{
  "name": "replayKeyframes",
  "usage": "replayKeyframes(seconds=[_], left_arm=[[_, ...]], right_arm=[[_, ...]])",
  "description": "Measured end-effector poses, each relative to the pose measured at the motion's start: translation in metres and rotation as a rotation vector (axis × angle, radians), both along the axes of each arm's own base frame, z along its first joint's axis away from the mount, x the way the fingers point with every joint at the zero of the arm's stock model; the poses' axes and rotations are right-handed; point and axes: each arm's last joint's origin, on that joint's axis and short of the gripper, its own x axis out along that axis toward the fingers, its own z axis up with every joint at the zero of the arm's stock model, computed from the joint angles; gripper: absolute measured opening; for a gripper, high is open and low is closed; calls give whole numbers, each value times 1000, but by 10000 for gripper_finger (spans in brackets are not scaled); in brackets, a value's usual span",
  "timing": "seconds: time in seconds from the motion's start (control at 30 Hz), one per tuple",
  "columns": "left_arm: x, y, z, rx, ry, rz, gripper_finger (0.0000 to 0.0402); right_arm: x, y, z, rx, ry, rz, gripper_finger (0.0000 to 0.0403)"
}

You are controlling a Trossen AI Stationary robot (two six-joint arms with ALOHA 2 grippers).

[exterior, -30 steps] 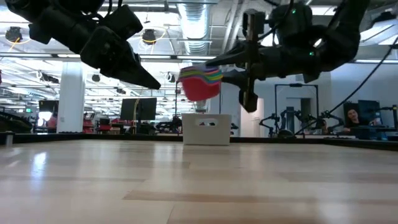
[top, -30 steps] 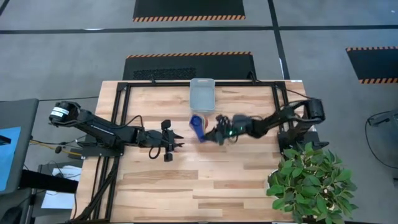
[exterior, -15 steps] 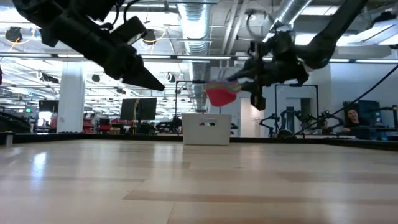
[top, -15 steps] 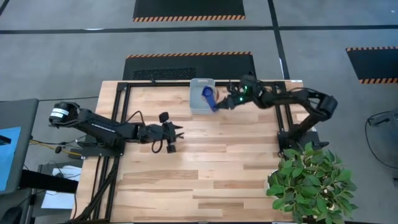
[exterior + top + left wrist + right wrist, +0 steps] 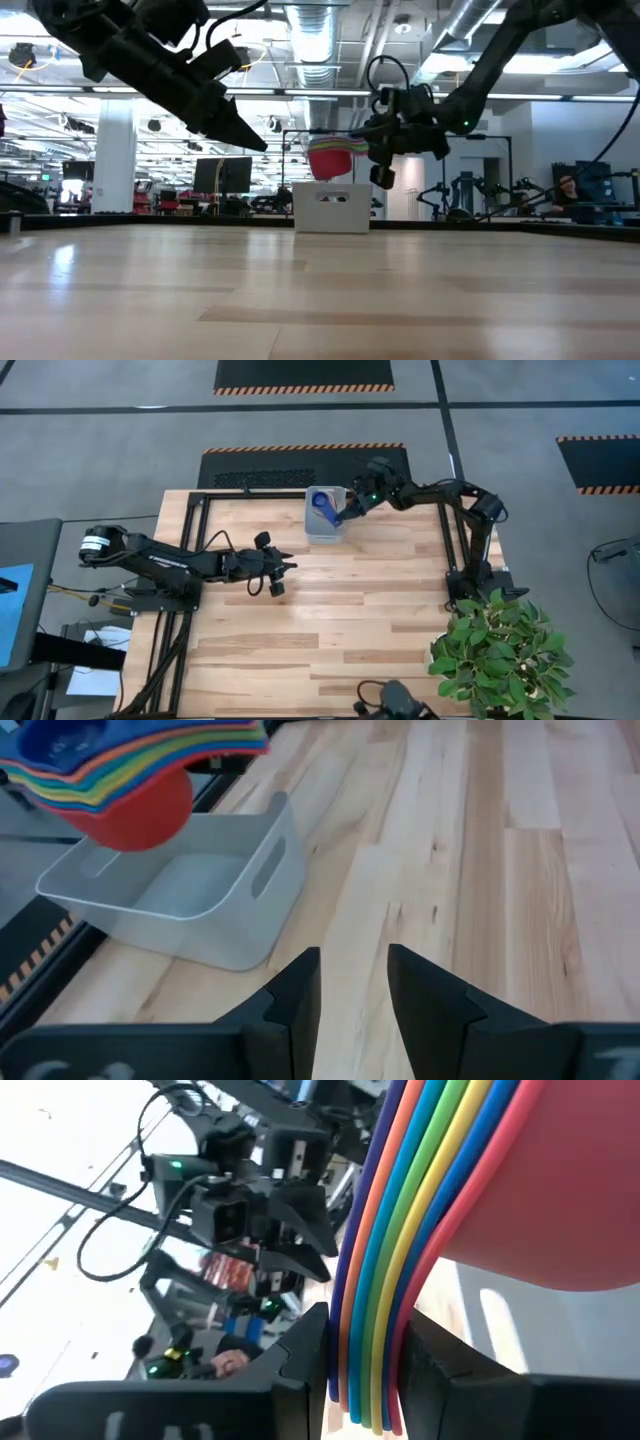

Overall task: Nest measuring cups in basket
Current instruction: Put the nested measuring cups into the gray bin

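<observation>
Measuring cups: a nested stack of measuring cups [image 5: 320,500] was held in the air directly above the basket [image 5: 326,528], at the far middle of the wooden table [image 5: 340,620]. A blue cup was uppermost and a red one lowest, with bands of other colours between them.
Basket: a pale translucent bin was seen in the left wrist view with a bare floor; nothing was lying in it, and the stack [image 5: 120,770] was hanging over its far end, not touching it.
Right gripper: the right gripper [image 5: 352,510] was placed just beside the basket's right wall. Its fingers [image 5: 300,1350] were clamped on the bundled flat handles, which were pressed together edge-on between the jaws, the bowls jutting out beyond them.
Left gripper: the left gripper [image 5: 283,568] was held above the table, well apart from the basket. Its jaws were a little apart and nothing was between them.
Hard to make out: the number of cups could not be counted. The stack [image 5: 330,160] partly overlapped the basket [image 5: 332,208] in the low view. The stack's top was cut off in the left wrist view.
</observation>
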Motion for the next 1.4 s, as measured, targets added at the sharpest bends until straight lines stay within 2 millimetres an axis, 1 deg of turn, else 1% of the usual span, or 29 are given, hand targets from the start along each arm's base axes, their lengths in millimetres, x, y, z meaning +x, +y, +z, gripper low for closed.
replayKeyframes(seconds=[0.13,0.27,0.47,0.77,0.87,1.0,1.2,1.3,1.4], left_arm=[[-1,0,-1,-24,3,13,108],[-2,0,-3,-49,12,28,108],[-3,0,-5,-68,32,41,108],[-3,0,-5,-59,35,42,108],[-3,0,-5,-58,36,43,108],[-3,0,-5,-57,36,42,108],[-3,0,-5,-56,38,42,108],[-4,0,-6,-58,45,43,108],[-5,0,-8,-80,54,49,108]], right_arm=[[-1,-19,-1,17,-2,-1,107],[-3,-29,-19,63,42,-21,107],[-2,-31,-40,100,75,-20,107],[0,-29,-45,109,86,-16,111],[0,-30,-46,112,100,-37,124],[0,-30,-49,116,141,-86,153],[-1,-29,-50,112,143,-85,197],[-1,-29,-50,131,153,-88,206],[-3,-29,-49,153,174,-88,207]])
